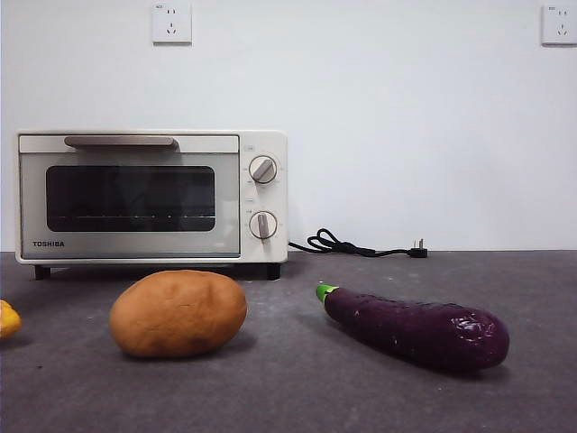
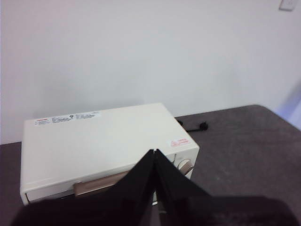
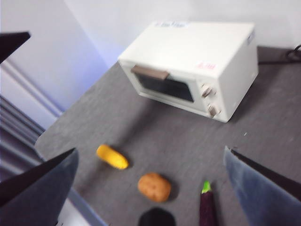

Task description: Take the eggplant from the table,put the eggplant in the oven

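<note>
While the worktop point(image 1: 297, 388) is stretching dark grey across the whole scene, the oven point(image 1: 151, 196) is sitting at its back with the door shut. Nearer the camera a potato point(image 1: 178, 313) is lying just beside the eggplant point(image 1: 413, 328), which is resting flat, untouched, its long axis running from the green stem near the potato out toward the far side. A small yellow thing point(image 3: 112, 157) is lying beyond the potato. High above, the right gripper point(image 3: 150, 188) is hovering with its jaws spread wide, the eggplant point(image 3: 207, 208) almost straight below them, pointing stem-first toward the oven. The left gripper point(image 2: 155, 162) is moving high in front of the oven, jaws pressed together. The right arm looks the nearer one.
</note>
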`<state>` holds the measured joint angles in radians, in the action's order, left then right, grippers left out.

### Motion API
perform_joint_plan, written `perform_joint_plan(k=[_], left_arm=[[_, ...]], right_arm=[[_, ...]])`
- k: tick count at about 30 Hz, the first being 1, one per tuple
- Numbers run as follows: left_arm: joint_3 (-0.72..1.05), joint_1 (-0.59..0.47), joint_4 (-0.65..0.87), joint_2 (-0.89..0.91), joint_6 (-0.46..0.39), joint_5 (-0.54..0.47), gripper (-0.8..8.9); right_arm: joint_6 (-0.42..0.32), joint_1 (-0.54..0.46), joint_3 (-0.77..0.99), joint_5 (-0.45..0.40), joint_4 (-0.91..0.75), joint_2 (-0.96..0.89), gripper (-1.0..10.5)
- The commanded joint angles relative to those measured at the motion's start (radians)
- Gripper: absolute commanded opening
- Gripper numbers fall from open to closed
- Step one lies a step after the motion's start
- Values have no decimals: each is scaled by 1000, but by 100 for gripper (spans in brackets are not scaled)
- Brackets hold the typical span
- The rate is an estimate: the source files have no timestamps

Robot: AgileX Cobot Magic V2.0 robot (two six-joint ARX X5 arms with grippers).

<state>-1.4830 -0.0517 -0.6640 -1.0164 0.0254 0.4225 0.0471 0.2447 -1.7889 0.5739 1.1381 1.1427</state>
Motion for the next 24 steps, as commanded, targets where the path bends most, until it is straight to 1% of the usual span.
perform_joint_plan(k=[1,5,14,19,24], left_arm=[[-3,-2,18,-33,-51,2,-5],[-3,-9,31,-113,-81,-4,-5],[-4,-24,123,-370,-82,4,-5],[-4,-23,166,-504,-82,4,-5],[-4,-7,183,-601,-130,1,-5]], right_arm=[[-16,18,-4,2,22,1,576],[-28,44,-4,1,63,1,575],[-31,71,-4,-9,71,1,571],[-35,71,-4,-34,71,1,571],[-49,71,-4,-62,71,1,568]])
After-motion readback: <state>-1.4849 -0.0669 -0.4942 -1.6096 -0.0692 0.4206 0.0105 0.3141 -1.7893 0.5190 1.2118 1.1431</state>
